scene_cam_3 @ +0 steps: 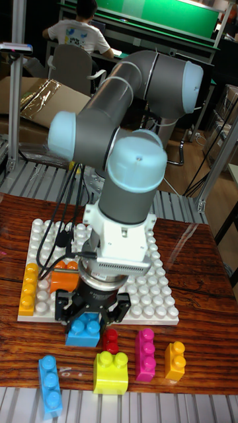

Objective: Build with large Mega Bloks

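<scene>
My end effector (90, 316) hangs over the front edge of the white baseplate (158, 291), fingers spread either side of a blue block (83, 332); whether they press it I cannot tell. Orange block (64, 277) sits on the baseplate toward its left, yellow-orange block (28, 288) along its left edge. On the table (192, 248) in front of the baseplate: small red block (110, 340), yellow block (110, 373), magenta block (145, 355), orange-yellow block (174, 361), long blue block (50, 385) farthest left.
</scene>
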### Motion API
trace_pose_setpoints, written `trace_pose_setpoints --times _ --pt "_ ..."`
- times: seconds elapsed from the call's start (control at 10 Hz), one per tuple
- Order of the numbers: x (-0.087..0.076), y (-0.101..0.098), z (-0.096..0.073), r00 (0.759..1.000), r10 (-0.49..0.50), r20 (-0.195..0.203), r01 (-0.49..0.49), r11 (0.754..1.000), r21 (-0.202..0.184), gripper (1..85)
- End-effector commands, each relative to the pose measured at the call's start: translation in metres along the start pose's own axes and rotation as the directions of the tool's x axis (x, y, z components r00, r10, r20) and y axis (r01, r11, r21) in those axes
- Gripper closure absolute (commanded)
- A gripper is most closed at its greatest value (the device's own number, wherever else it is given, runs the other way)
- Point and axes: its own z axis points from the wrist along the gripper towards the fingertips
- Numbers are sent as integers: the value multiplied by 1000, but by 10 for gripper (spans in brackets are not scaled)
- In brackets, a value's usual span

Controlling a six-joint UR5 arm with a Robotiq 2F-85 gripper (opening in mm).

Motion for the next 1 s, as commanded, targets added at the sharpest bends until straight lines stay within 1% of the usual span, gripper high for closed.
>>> trace_pose_setpoints --times 0.0,0.1,0.2,0.4,0.5,0.8,0.9 --pt "20 14 -31 999 39 -6 -39 999 -8 790" --pt "28 21 -34 998 59 -3 -59 998 -4 803" --pt "34 28 -35 998 65 5 -65 998 -10 800" --pt "45 49 -37 996 85 16 -84 995 -47 767" --pt "49 55 -37 996 88 18 -87 995 -57 750" --pt "59 70 -30 993 112 37 -109 991 -71 747" --pt "62 73 -27 991 124 41 -121 990 -69 760"
